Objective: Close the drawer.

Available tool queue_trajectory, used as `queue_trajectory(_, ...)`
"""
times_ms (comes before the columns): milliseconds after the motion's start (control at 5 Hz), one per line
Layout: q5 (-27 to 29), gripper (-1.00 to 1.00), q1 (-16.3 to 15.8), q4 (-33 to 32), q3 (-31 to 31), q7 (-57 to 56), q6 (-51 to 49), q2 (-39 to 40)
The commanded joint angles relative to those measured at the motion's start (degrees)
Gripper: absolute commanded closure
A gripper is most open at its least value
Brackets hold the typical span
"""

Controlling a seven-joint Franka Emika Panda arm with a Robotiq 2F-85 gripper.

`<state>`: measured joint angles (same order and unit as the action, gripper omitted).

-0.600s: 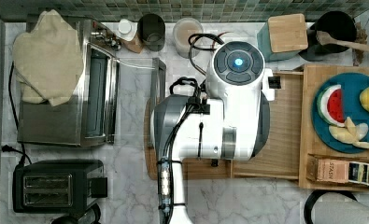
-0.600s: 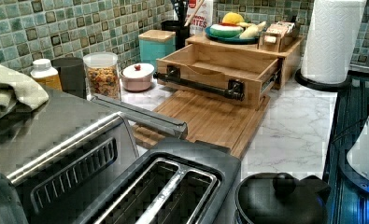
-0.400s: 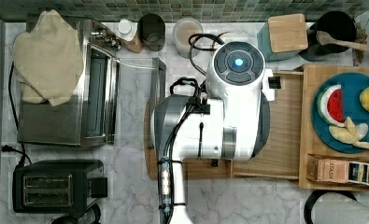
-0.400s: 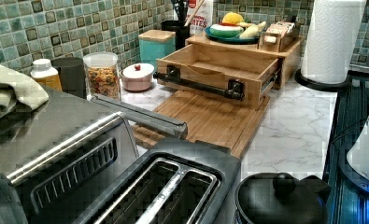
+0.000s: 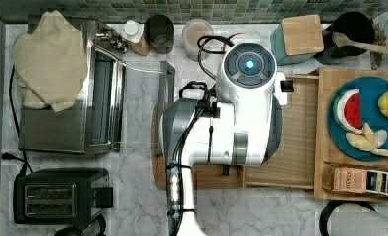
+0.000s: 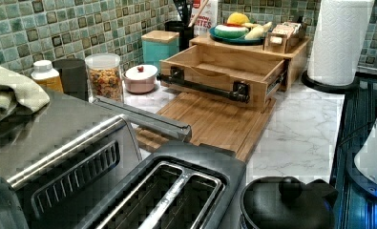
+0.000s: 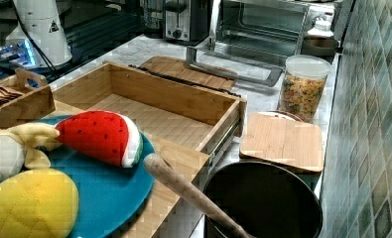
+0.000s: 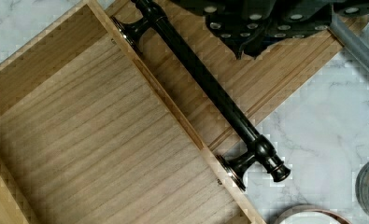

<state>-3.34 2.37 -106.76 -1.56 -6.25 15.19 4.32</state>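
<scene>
On the marble counter (image 6: 300, 129), by the tiled wall, the drawer (image 6: 224, 71) stands pulled out of its bamboo box. The hand (image 8: 266, 28) hovers above the black handle (image 8: 205, 88); its fingers are closed. A crooked push could jam the slides.

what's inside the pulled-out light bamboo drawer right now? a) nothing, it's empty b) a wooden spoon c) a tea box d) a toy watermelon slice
a: the light bamboo drawer shows only its bare grained floor in the wrist view, and the right view also shows bare boards behind its long black bar handle.
</scene>
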Motion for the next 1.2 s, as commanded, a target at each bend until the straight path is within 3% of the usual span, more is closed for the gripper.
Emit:
queue_trajectory(200, 8.5, 1.00, 0.9, -7.3, 0.9, -22.2, 5.9, -2.3)
queue_trajectory(400, 8.8, 1.00, 0.2, -12.6, 0.8, -27.3, 11.5, -4.2)
queue_trajectory(1000, 2.4, 1.00, -1.9, -16.6, 1.5, -20.2, 20.7, 1.7)
queue_trajectory(1200, 7.3, 1.00, -0.6, -15.3, 1.6, -23.0, 20.2, 5.1)
